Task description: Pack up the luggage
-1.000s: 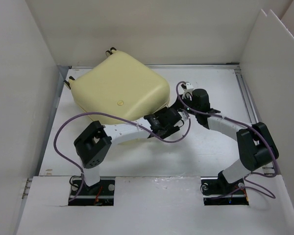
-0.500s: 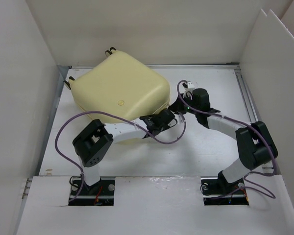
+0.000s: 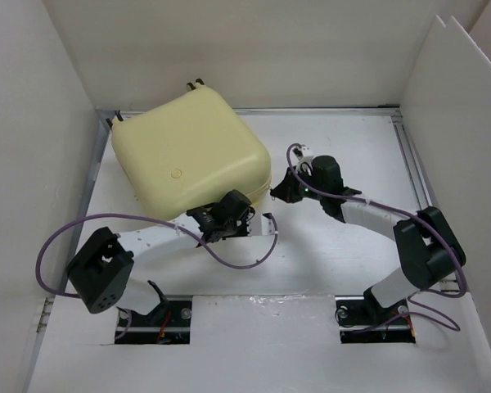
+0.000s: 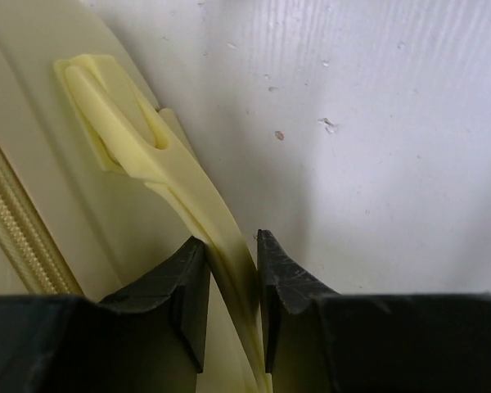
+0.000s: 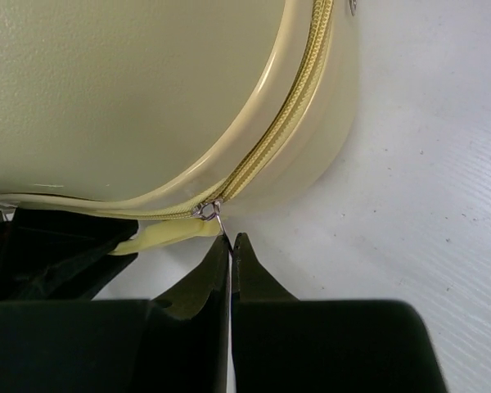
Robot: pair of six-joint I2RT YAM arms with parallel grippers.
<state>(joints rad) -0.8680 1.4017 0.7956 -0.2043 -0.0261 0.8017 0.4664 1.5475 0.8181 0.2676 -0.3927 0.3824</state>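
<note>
The luggage (image 3: 188,155), a smooth rounded-square pale yellow shell, lay in the far left corner of the bench (image 3: 352,147). The left gripper (image 4: 229,270) pinched its flat handle strap (image 4: 123,123). The right gripper (image 5: 230,250) nipped the thin metal zipper pull (image 5: 211,211), with open room toward the right edge.

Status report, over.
Left gripper shut on handle. Right gripper shut on zipper pull. Luggage lid down. Nothing in the way.

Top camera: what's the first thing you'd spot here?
The big pale yellow suitcase fills the far left of the white table. At its near edge both arms meet it: the left gripper pinches its yellow handle, and the right gripper nips the small metal zipper pull.
</note>
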